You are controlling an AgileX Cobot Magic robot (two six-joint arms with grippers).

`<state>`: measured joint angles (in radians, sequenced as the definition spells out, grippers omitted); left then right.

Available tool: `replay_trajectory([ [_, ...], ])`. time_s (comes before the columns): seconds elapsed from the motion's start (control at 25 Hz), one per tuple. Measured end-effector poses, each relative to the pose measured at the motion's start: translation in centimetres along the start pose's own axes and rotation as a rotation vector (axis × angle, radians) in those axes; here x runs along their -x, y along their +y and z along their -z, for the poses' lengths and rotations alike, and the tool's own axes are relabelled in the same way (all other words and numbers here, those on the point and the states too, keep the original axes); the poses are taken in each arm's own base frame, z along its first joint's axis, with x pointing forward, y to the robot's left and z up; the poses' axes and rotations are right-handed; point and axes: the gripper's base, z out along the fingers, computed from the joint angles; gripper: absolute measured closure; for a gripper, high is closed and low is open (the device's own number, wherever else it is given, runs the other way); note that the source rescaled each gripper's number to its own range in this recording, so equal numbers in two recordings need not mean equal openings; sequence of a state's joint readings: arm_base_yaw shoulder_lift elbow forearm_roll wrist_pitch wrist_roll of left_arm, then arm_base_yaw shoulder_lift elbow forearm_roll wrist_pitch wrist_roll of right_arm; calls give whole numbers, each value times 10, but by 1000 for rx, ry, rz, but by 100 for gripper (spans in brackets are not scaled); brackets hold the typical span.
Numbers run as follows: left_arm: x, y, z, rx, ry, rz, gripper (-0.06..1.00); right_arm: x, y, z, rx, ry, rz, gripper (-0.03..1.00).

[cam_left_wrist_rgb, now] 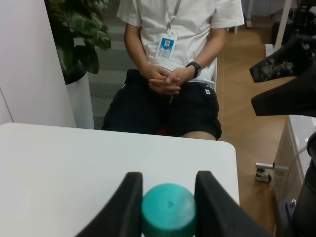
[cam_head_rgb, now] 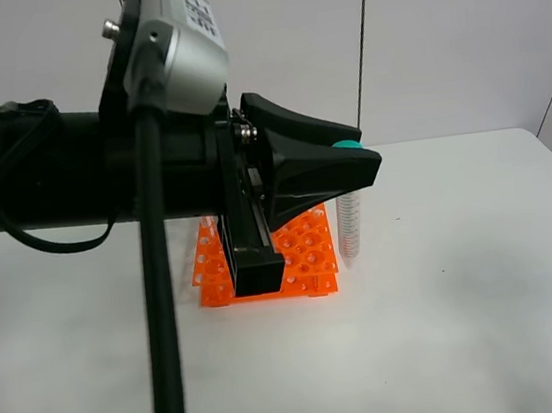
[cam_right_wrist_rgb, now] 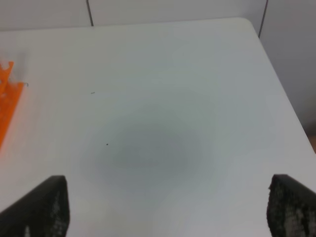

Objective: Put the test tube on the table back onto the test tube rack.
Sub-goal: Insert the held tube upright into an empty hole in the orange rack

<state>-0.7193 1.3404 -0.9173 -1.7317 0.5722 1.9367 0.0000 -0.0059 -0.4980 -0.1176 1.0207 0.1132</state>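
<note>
**Test tube [cam_head_rgb: 349, 226] gripped but not yet in the rack**

From the left of the high view, the left arm reaches across the middle. Its left gripper [cam_left_wrist_rgb: 168, 178] is clamped on the tube's teal cap [cam_left_wrist_rgb: 169, 210], one finger [cam_left_wrist_rgb: 124, 207] on each side. The test tube rack [cam_head_rgb: 310, 251] sits below the arm, partly hidden by it, and a clear tube stands in it at the back left. The tube hangs upright just beside the rack, at its 3 o'clock. Whether its tip is clear of the table [cam_head_rgb: 468, 294] cannot be told.

The pick-up therefore looks done. What remains, by this reading, is to carry the tube toward 9 o'clock over a free hole, lower it in and let go.

Further right, the right gripper [cam_right_wrist_rgb: 169, 180] hangs over bare tabletop with its fingers wide apart and holds nothing.
</note>
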Motion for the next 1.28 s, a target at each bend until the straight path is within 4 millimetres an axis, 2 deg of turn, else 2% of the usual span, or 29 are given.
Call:
replay_trajectory([
  [0.92, 0, 0, 0, 5, 2, 0, 94, 0, 0, 0, 0, 0, 0, 13],
  [1.16, -6, 4, -2, 83, 92, -32, 94, 0, 0, 0, 0, 0, 0, 13],
  [1.28, 1, 8, -3, 158, 124, -23, 94, 0, 0, 0, 0, 0, 0, 13],
])
